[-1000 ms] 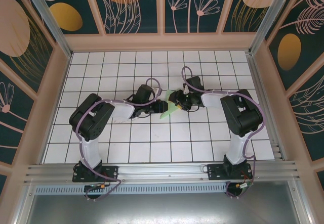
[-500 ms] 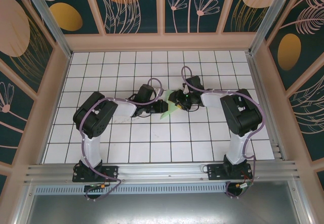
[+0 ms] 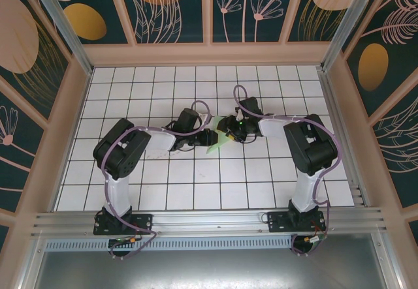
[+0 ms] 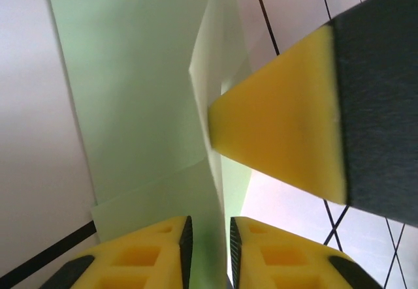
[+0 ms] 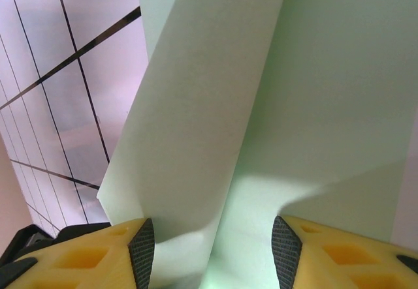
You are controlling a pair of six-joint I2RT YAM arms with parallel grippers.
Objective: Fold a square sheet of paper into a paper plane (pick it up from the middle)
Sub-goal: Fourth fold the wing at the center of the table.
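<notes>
The square sheet of paper (image 3: 217, 144), pale mint green, lies folded into a narrow pointed shape in the middle of the table. Both grippers meet over it. My left gripper (image 3: 209, 137) comes at it from the left. In the left wrist view its yellow fingers (image 4: 157, 250) stand a narrow gap apart, and an upright ridge of the paper (image 4: 130, 93) runs between them. A yellow finger of the right gripper (image 4: 281, 139) sits close on the paper's other side. My right gripper (image 3: 227, 132) is part open and straddles the folded layers (image 5: 215, 106). One flap rests by its left pad.
The table (image 3: 196, 191) is covered in white grid tiles with black lines. Wooden-framed patterned walls (image 3: 72, 106) close in the left, back and right. An aluminium rail (image 3: 209, 220) carrying both arm bases runs along the near edge.
The left arm's elbow has shifted a little. Both grippers stay at the paper in the middle, and the paper keeps its place.
</notes>
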